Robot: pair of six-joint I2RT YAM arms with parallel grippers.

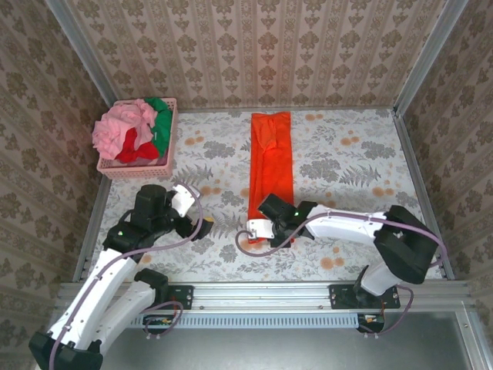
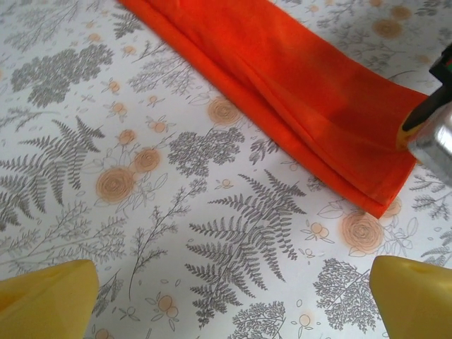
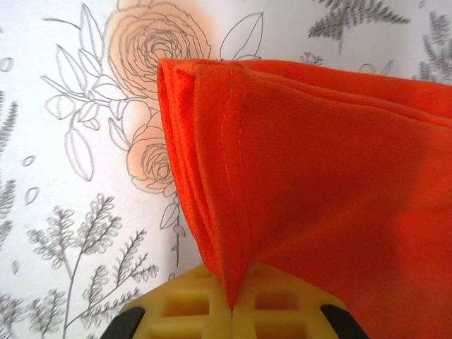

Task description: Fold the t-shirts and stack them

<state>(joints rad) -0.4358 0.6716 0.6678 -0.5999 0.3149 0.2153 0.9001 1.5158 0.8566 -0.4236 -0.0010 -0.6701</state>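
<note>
The orange t-shirt (image 1: 271, 162) lies folded into a long narrow strip down the middle of the table. My right gripper (image 1: 248, 233) is at its near end, shut on the cloth's corner. In the right wrist view the yellow fingers (image 3: 183, 307) pinch the layered orange hem (image 3: 233, 212), lifting it slightly off the table. My left gripper (image 1: 202, 224) hovers left of that end, open and holding nothing. Its yellow fingertips (image 2: 49, 296) stand wide apart over bare tablecloth, with the orange strip (image 2: 296, 92) beyond them. Pink (image 1: 122, 127), red (image 1: 135, 148) and green (image 1: 162, 123) shirts are heaped in the basket.
The pink lattice basket (image 1: 139, 171) stands at the far left corner of the floral-patterned table (image 1: 347, 154). Patterned walls close in the back and both sides. The right arm's wrist (image 2: 432, 120) shows at the right edge of the left wrist view.
</note>
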